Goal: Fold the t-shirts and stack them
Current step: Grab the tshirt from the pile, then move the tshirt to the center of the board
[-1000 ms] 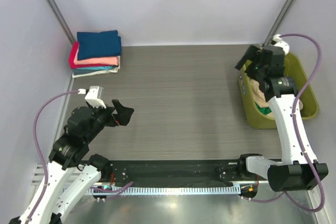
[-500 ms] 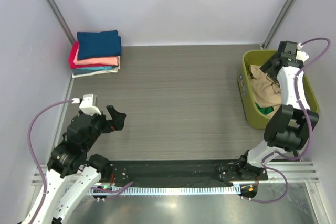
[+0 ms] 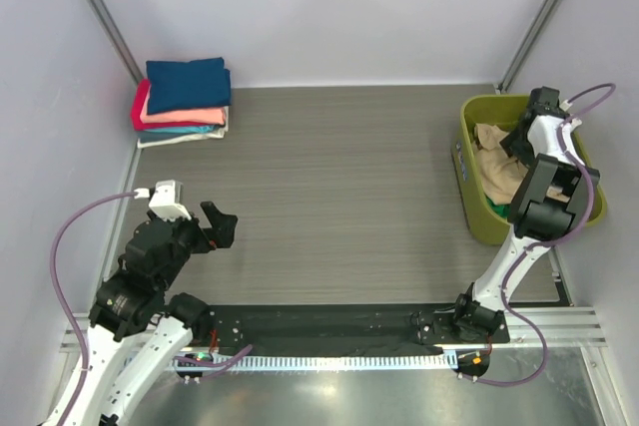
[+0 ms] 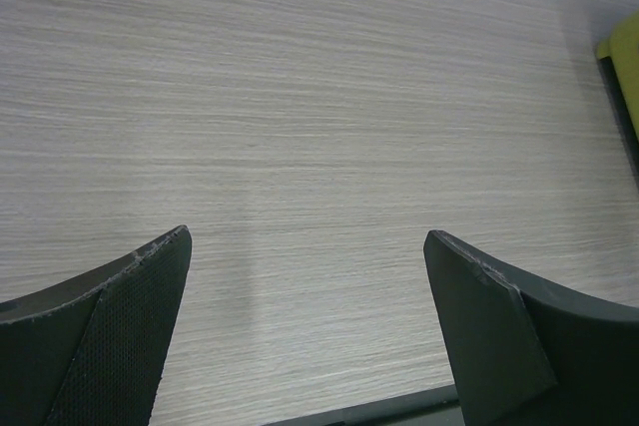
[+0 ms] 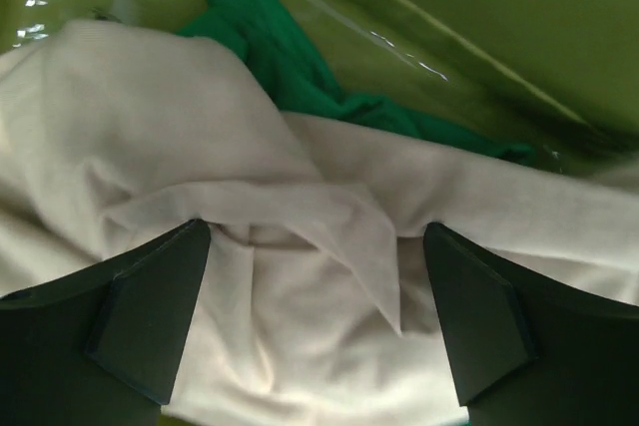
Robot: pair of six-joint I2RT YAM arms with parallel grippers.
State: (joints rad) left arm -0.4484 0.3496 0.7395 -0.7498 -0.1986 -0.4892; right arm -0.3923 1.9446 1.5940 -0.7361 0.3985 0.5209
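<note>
A crumpled tan beige t-shirt (image 3: 496, 169) lies in the lime-green tub (image 3: 469, 209) at the right, over an emerald green t-shirt (image 3: 497, 208). In the right wrist view the beige shirt (image 5: 250, 276) fills the space between my open fingers, with the green shirt (image 5: 290, 57) behind it. My right gripper (image 3: 523, 139) is open, down inside the tub, right over the beige shirt. A folded stack of t-shirts (image 3: 183, 99), navy on top, then coral, red and teal, sits at the back left. My left gripper (image 3: 222, 223) is open and empty above bare table (image 4: 319, 127).
The tub's walls (image 5: 479, 17) close in round my right gripper. Grey side walls stand left and right of the wood-grain table (image 3: 339, 177). A black rail (image 3: 329, 324) runs along the near edge.
My right arm has swung back and down into the tub, onto the beige shirt. My left arm has drawn back and lowered a little.
</note>
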